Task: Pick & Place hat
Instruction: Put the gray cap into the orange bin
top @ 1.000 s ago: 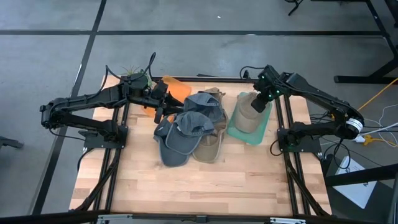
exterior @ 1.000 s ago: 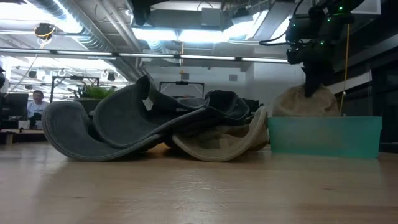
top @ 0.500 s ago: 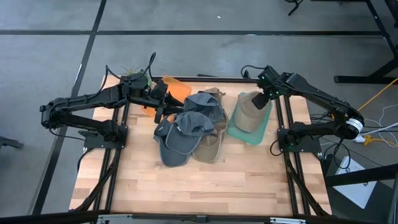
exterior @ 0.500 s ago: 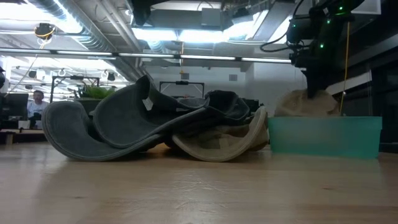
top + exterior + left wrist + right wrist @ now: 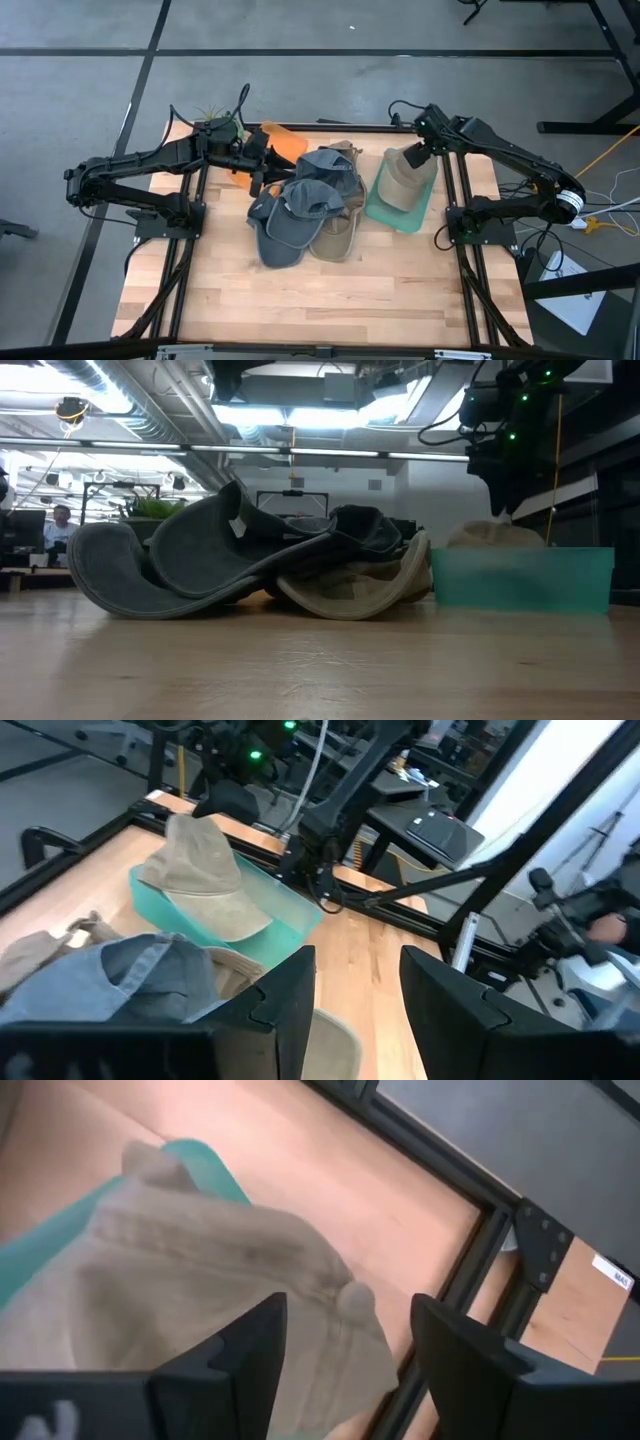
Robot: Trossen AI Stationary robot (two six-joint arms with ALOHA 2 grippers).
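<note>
A tan hat [image 5: 400, 180] lies in the teal tray [image 5: 385, 215] at the table's right, its crown slumped on the tray's floor [image 5: 495, 535]. My right gripper [image 5: 413, 157] hangs open just above the hat's far end. Its fingers stand on either side of the top button [image 5: 355, 1295] and, in the low view, clear of the cloth [image 5: 505, 505]. My left gripper [image 5: 258, 172] waits open and holding nothing at the left of a pile of caps. The pile holds a grey cap [image 5: 285, 225], a blue one [image 5: 325, 175] and a tan one [image 5: 338, 235].
An orange object [image 5: 285, 143] and a small plant [image 5: 210, 118] sit at the far left behind my left arm. Black frame rails [image 5: 455, 200] run along both sides of the table. Bare wood [image 5: 330, 300] fills the near half.
My right gripper has opened, let go of the tan hat and rolled at the wrist, staying over the tray. The hat's crown, held up a second ago, has sunk lower into the teal tray.
</note>
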